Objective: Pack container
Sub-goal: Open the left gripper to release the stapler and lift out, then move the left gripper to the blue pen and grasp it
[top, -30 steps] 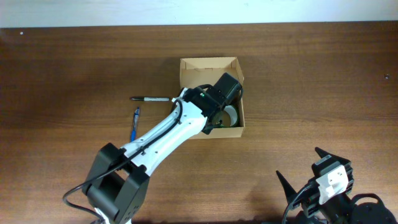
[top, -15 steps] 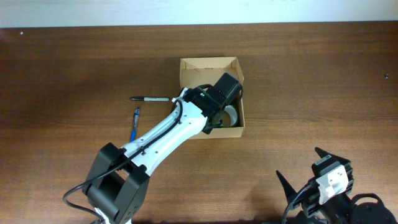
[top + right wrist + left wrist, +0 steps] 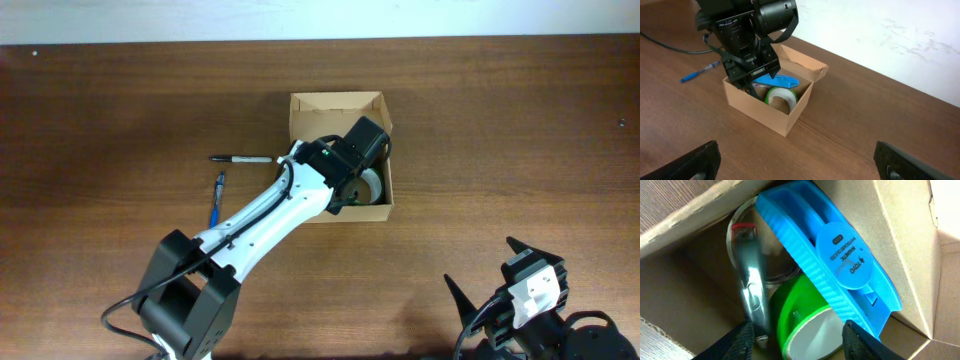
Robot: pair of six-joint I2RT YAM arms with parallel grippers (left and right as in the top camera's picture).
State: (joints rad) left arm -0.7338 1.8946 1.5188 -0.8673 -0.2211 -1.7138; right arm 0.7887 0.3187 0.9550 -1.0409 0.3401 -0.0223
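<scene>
The container (image 3: 335,100), a tan cardboard box with its flap lid open, stands at the table's centre; it also shows in the right wrist view (image 3: 765,112). My left gripper (image 3: 797,342) reaches down inside it, fingers spread either side of a green tape roll (image 3: 795,305). A blue whiteboard duster (image 3: 825,255) leans against the box wall above the roll, and a clear tape roll (image 3: 765,255) lies behind it. In the overhead view the left wrist hides most of the contents. My right gripper (image 3: 795,160) is open and empty, high over the table's front right.
A black marker (image 3: 240,158) and a blue pen (image 3: 217,198) lie on the wooden table left of the box. The left arm (image 3: 270,210) stretches diagonally from the front left to the box. A white wall runs along the far edge.
</scene>
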